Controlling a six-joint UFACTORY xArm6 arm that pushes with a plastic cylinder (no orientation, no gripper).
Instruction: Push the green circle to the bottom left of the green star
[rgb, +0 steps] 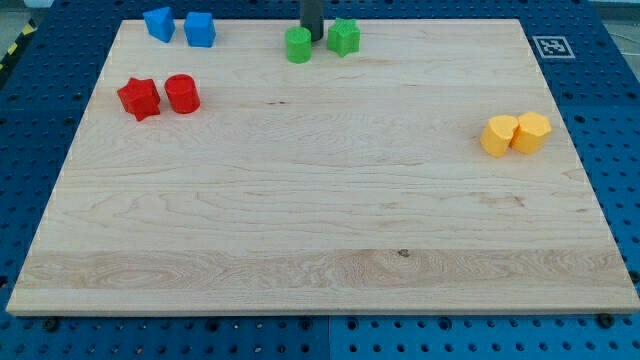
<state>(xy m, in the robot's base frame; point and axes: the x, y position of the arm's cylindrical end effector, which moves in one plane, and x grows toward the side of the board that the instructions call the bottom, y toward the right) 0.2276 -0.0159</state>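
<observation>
Camera view, one moment: pale wooden tabletop (320, 230) on a blue perforated base (610, 100), black-and-white marker tag (549, 46) at the board's top right corner.

Dark rod entering from the view's top edge; my tip (311, 39) down at the board's top margin, in the narrow gap between the two green blocks, just above and right of the green circle (298, 45) and just left of the green star (344, 37). Contact between tip and either block not resolvable. No gripper on this arm, only the rod, hence nothing spread or pressed together to report.

Green circle: an upright cylinder near the top edge, slightly left of centre, close beside the green star and a little lower than it in the view; the two apart, separated by the tip.

Blue pair at the view's top left: a blue block of irregular outline (159, 23) and a blue cube (200, 29) just to its right, near but apart.

Red pair below the blue ones, towards the left edge: a red star (139, 98) and a red cylinder (182, 93), just beside each other.

Yellow pair at the view's right, mid-height: a yellow block with a rounded side (498, 136) touching a yellow hexagonal block (531, 132).
</observation>
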